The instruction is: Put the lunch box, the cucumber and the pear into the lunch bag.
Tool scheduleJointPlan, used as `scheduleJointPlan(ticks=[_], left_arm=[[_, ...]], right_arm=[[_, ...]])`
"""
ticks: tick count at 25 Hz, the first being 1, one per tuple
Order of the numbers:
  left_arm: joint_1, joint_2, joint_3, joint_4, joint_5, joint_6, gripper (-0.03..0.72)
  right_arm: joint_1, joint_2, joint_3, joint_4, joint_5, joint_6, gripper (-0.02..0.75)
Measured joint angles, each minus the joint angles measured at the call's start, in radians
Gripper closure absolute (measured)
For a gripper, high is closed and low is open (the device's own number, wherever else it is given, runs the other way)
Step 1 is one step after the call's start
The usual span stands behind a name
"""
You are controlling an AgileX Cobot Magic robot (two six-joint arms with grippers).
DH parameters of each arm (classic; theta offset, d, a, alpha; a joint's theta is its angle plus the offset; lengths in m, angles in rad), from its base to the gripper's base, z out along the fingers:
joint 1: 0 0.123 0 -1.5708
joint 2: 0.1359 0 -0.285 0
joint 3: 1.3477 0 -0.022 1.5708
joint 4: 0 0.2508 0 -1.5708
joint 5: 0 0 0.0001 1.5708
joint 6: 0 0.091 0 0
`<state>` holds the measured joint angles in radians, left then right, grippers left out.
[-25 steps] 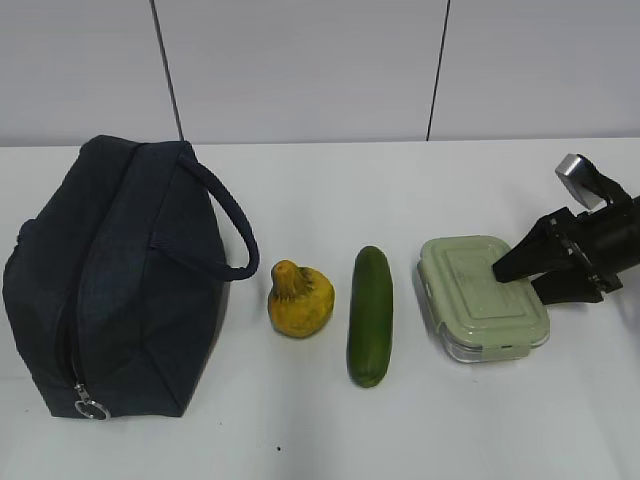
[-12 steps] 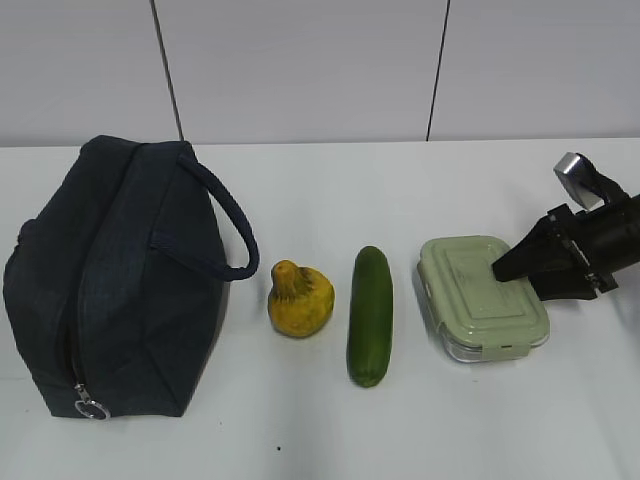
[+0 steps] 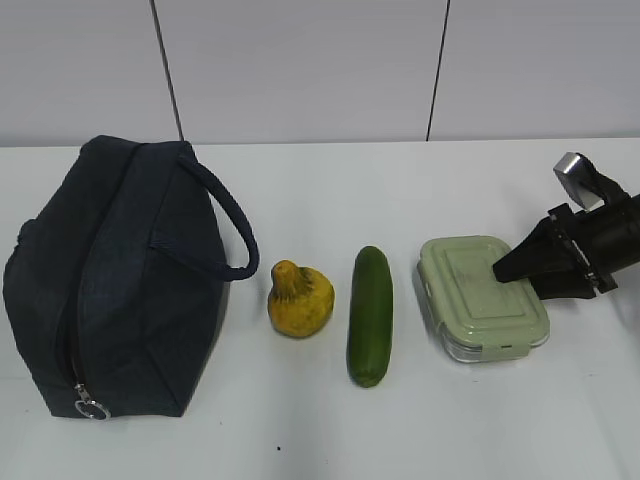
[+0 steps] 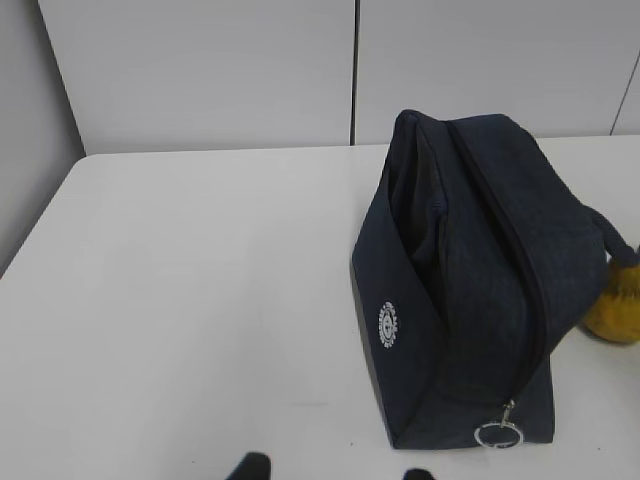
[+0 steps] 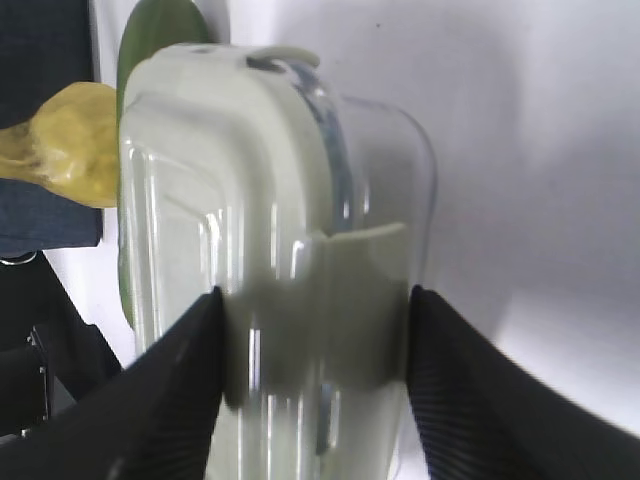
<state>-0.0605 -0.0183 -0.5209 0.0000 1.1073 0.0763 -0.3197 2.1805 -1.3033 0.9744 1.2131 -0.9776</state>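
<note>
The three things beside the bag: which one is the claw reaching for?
The lunch box; the right gripper straddles its end, while the cucumber and pear lie untouched.

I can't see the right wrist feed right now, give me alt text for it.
The right gripper straddles one end of the lunch box, a dark finger on each side of a narrow part of its pale green lid; whether they touch it isn't clear. Beyond lie the pear, the cucumber and the lunch bag.

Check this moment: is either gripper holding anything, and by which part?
Nothing is lifted yet. The right gripper straddles the lunch box at its right end, fingers on either side of a narrow part of it; a firm grip cannot be told. The left gripper holds nothing.
</note>
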Motion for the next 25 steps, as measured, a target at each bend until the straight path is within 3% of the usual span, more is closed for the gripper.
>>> scheduleJointPlan(ticks=[9,19,25], left_arm=[[0.000,0.000,0.000,0.000,0.000,0.000,0.432],[0.000,0.003,-0.003,-0.010,-0.003,0.000,0.432],[0.000,0.123,-0.033,-0.115,-0.214,0.000,0.432]], right_arm=[[0.000,0.000,0.000,0.000,0.006,0.004,0.351],[0.000,0.000,0.000,0.000,0.007,0.004,0.358],[0.000,0.000,0.000,0.000,0.007,0.004,0.358]])
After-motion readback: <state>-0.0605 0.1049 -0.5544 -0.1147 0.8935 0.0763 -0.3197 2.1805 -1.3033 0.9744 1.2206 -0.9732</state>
